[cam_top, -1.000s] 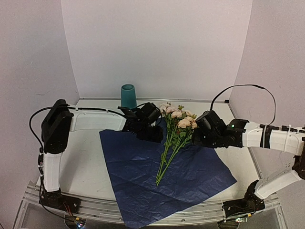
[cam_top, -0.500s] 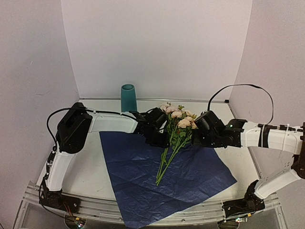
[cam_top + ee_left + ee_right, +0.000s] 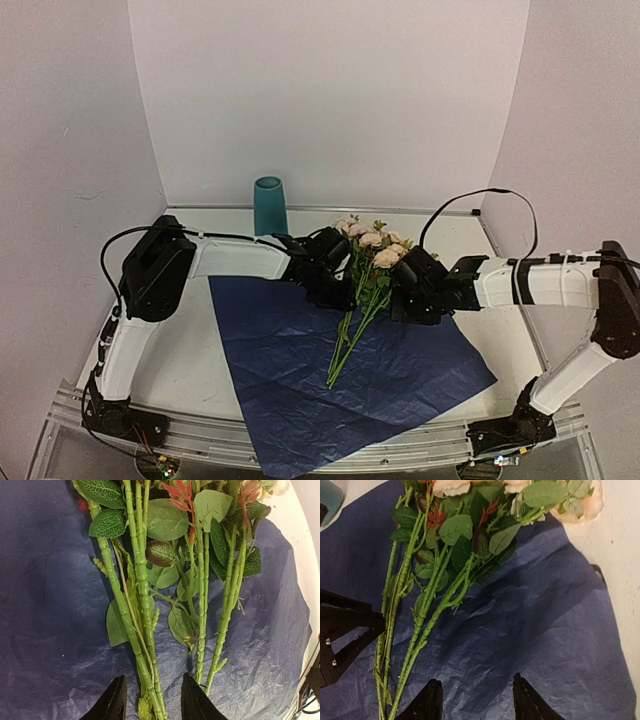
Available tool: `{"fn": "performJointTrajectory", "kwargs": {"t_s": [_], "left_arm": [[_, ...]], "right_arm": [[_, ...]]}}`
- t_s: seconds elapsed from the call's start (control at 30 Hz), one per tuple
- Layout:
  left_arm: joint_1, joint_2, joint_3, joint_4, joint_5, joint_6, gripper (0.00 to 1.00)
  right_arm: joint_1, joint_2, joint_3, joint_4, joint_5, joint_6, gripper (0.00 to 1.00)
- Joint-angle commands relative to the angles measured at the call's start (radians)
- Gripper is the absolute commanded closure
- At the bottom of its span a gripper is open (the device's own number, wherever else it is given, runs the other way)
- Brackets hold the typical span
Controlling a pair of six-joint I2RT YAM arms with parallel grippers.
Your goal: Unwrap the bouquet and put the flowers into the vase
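The bouquet lies unwrapped: its dark-blue paper (image 3: 290, 350) is spread flat on the table, and the flowers (image 3: 372, 262) lie on it with pale pink blooms to the rear. The teal vase (image 3: 268, 203) stands upright behind them. My left gripper (image 3: 335, 285) is low at the stems' left side. In the left wrist view it (image 3: 152, 702) is open, straddling two green stems (image 3: 145, 680) with a gap on each side. My right gripper (image 3: 405, 292) hovers right of the stems, open over bare paper (image 3: 535, 620) with nothing between its fingers (image 3: 477, 702).
White walls close in the table (image 3: 180, 330) at the back and on both sides. The paper's front corner hangs over the metal rail (image 3: 420, 450) at the near edge. In the right wrist view, the left gripper's black body (image 3: 342, 630) is close beside the stems.
My left gripper slid right onto the stems and its jaws narrowed. My right gripper moved left toward the flowers. The flowers and paper have not shifted.
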Motion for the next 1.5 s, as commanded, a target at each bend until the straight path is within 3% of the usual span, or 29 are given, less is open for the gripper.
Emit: {"fn": "performJointTrajectory", "kwargs": {"t_s": [0.0, 0.3, 0.7, 1.2, 1.3, 1.47], "left_arm": [[0.005, -0.06, 0.002, 0.007, -0.054, 0.019, 0.61], [0.006, -0.146, -0.086, 0.009, -0.099, 0.038, 0.6], [0.006, -0.227, -0.163, 0.009, -0.14, 0.058, 0.6], [0.005, -0.239, -0.181, 0.009, -0.141, 0.066, 0.6], [0.005, -0.241, -0.182, 0.008, -0.141, 0.066, 0.61], [0.006, -0.243, -0.18, 0.008, -0.141, 0.068, 0.6]], "right_arm": [[-0.002, 0.055, 0.057, 0.005, -0.041, 0.136, 0.54], [-0.029, 0.176, 0.127, 0.078, -0.086, 0.223, 0.55], [-0.083, 0.29, 0.165, 0.113, -0.13, 0.273, 0.69], [-0.104, 0.358, 0.16, 0.178, -0.219, 0.289, 0.7], [-0.106, 0.36, 0.154, 0.18, -0.217, 0.297, 0.76], [-0.107, 0.343, 0.142, 0.181, -0.203, 0.297, 0.95]]}}
